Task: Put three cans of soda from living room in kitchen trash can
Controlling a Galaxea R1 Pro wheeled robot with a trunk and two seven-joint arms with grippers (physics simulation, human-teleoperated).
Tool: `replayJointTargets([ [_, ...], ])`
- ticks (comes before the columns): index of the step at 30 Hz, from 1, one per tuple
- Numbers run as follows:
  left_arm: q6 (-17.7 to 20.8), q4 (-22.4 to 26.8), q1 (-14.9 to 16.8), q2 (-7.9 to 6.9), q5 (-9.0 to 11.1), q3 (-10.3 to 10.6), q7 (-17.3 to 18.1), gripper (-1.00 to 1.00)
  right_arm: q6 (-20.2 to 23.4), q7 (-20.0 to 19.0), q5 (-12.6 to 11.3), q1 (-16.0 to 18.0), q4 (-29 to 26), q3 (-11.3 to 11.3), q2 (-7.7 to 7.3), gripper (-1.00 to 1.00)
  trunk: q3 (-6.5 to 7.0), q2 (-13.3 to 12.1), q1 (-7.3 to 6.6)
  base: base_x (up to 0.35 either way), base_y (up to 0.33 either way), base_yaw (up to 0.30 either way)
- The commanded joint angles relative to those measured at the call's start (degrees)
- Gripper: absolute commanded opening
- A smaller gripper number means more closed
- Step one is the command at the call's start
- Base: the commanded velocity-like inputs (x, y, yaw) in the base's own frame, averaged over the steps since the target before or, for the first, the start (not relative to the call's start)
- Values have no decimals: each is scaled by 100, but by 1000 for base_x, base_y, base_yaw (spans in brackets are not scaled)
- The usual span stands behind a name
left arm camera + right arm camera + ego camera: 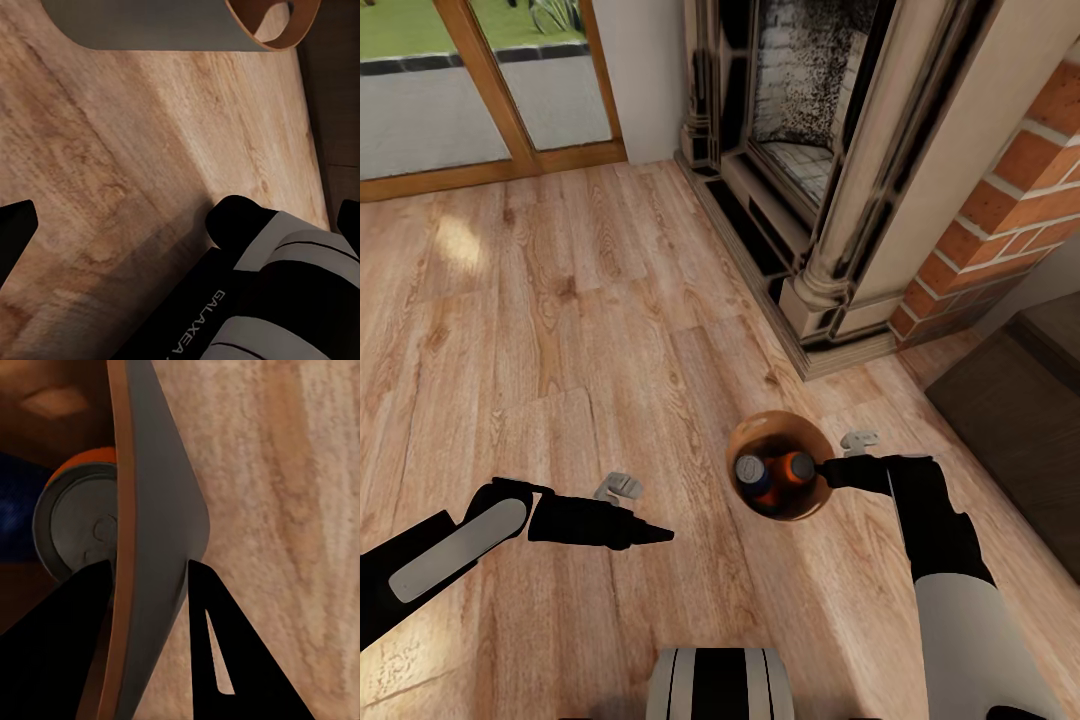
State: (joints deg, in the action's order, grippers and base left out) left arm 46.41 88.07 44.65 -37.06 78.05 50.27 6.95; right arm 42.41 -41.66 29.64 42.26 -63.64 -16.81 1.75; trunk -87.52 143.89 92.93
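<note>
Wood floor point(610, 330) spreads before the brick fireplace point(840, 170). Above it the trash can point(778, 478) hangs upright, mouth up, rim pinched between the right end effector point(828, 472) fingers. Inside stand cans: a blue one point(751, 468) and an orange one point(797, 466), a third unclear. The left end effector point(660, 536) tapers narrow, holding nothing.

a light wood plank floor point(610, 330) fills the room. a stone and red-brick fireplace point(840, 180) stands on it at the far right, a glass door with a wooden frame point(490, 90) meets it at the far left, and a dark bench point(1020, 430), possibly low, sits on it at right.
</note>
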Motion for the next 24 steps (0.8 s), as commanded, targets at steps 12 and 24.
replayJointTargets([
  [12,0,0,0,8,0,0,5,100,36,-9,-116,1,18,2,1,100,0,0,-1,0,0,0],
  [24,14,7,0,14,0,8,32,100,33,-9,-105,1,18,2,-8,100,0,0,-1,0,0,0],
])
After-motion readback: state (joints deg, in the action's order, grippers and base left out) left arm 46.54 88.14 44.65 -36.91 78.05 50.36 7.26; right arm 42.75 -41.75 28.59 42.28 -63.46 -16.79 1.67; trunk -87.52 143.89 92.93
